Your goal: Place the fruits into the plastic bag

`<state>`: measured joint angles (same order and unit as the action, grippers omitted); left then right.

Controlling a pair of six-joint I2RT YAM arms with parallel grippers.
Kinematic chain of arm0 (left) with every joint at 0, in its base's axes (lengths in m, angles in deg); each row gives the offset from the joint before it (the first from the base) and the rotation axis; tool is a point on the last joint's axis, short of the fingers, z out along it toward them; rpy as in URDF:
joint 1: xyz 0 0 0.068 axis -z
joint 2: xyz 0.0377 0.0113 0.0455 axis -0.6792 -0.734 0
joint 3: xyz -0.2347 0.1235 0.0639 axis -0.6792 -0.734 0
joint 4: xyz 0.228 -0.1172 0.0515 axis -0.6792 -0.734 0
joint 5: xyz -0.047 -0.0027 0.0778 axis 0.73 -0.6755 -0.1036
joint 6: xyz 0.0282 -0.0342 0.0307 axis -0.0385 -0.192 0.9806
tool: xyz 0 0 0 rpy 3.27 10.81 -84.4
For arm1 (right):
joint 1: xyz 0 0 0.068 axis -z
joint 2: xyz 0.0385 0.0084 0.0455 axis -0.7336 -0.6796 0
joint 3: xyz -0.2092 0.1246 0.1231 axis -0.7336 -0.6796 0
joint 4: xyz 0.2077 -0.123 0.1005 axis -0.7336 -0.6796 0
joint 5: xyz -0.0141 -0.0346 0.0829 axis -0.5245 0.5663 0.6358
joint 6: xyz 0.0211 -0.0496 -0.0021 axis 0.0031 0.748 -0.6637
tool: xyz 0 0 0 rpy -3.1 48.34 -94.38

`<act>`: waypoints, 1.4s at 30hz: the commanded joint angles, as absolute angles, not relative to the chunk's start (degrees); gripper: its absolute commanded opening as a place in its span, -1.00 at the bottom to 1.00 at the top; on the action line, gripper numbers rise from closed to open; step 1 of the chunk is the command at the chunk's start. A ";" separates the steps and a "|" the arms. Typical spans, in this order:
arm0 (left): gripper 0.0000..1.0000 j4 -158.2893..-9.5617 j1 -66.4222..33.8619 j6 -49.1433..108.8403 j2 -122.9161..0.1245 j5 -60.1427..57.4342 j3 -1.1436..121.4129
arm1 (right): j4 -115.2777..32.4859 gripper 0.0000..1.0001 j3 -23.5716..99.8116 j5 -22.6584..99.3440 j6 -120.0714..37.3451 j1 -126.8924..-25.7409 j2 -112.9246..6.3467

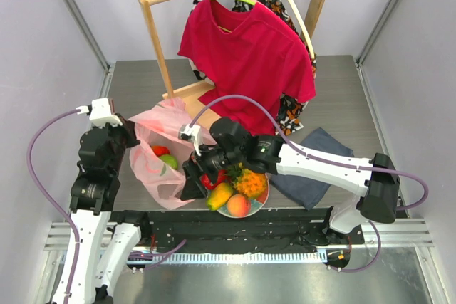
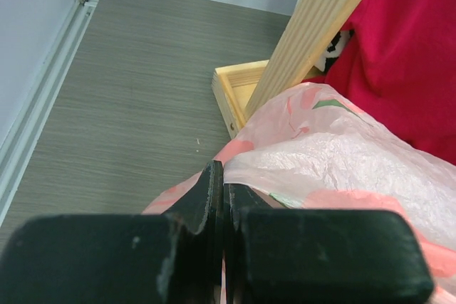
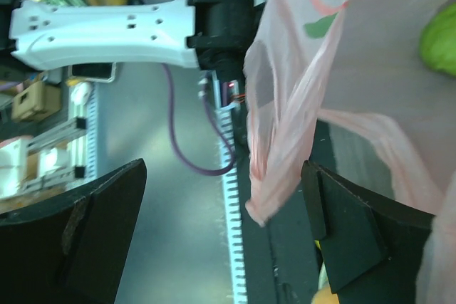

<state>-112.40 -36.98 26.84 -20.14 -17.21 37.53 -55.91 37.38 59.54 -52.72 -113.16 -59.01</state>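
While the left hand (image 2: 217, 176) is clenching an edge of the plastic bag (image 2: 335, 147), the right hand (image 3: 224, 176) is hanging wide open beside its loose lower edge, near the front of the desk (image 1: 335, 97).

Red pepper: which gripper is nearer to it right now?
Right. The right gripper hangs open just beside the red pepper, on its bag side; the left gripper is across the plastic bag, pinching its far edge.
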 commanded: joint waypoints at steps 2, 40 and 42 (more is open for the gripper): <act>-1.00 -106.95 -37.33 24.56 -20.62 -16.56 39.64 | -63.65 0.99 40.80 71.65 -55.11 -113.19 -60.89; -1.00 -107.83 -37.51 28.16 -17.89 -24.82 37.71 | -76.22 0.90 30.97 23.84 -49.58 -101.15 -42.87; -1.00 -108.09 -37.42 28.24 -17.81 -25.08 37.71 | -73.87 0.90 28.59 24.63 -48.44 -101.07 -42.79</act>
